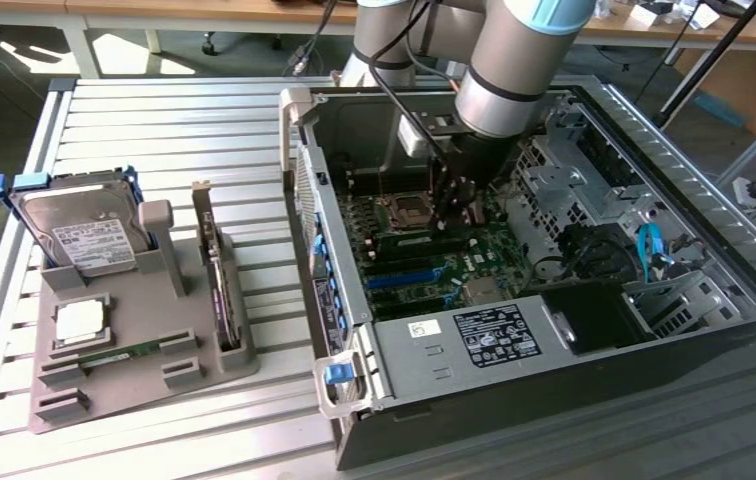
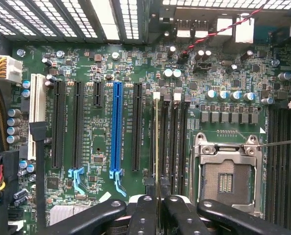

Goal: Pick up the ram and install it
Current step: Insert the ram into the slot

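The gripper [image 2: 157, 199] is clenched on the ram [image 2: 157, 147], its two inner fingers [image 2: 144, 211] pressed against either face of the stick. From the wrist view the ram shows edge-on: a very thin, long, straight strip with a yellowish-green edge, running away from the fingertips in line with the black memory slots [image 2: 177, 142] directly under the tool. Its faces, sticker and chips are hidden at this angle, and whether it sits in a slot or hangs just over one cannot be told. The empty silver processor socket [image 2: 226, 176] lies close on one side of the gripper, the blue expansion slot [image 2: 117, 127] a little farther off on the other. In the exterior view the gripper [image 1: 453, 215] reaches down inside the open computer case [image 1: 301, 150], just above the green motherboard [image 1: 485, 265], well apart from the grey parts holder [image 1: 151, 380] outside the case
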{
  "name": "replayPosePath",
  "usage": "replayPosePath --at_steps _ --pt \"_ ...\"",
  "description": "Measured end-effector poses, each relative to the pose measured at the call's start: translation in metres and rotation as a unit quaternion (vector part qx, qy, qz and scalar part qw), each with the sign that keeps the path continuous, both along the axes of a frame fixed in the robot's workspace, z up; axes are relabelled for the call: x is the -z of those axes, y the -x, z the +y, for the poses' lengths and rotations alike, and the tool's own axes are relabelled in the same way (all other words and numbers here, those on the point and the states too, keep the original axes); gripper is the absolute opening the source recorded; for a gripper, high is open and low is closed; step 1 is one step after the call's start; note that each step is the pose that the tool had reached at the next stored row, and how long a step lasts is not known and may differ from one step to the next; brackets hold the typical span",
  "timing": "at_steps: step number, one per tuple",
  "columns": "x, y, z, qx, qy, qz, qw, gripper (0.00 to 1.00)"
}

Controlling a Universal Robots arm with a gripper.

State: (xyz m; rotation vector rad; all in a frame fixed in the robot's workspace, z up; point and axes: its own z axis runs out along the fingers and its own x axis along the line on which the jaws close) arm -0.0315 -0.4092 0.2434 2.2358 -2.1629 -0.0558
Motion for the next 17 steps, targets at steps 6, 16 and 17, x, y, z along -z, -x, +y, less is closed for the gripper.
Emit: replayPosePath --at_steps 6,16,17 --pt "0.0003 -0.0007 -0.0001 0.011 0.0000 0.0000 0.9999 0.12" --pt "0.0007 -0.0007 -0.0005 0.017 0.0001 0.0000 0.9998 0.12" --pt "0.0007 -0.0007 -0.0005 0.017 0.0000 0.0000 0.9998 0.12"
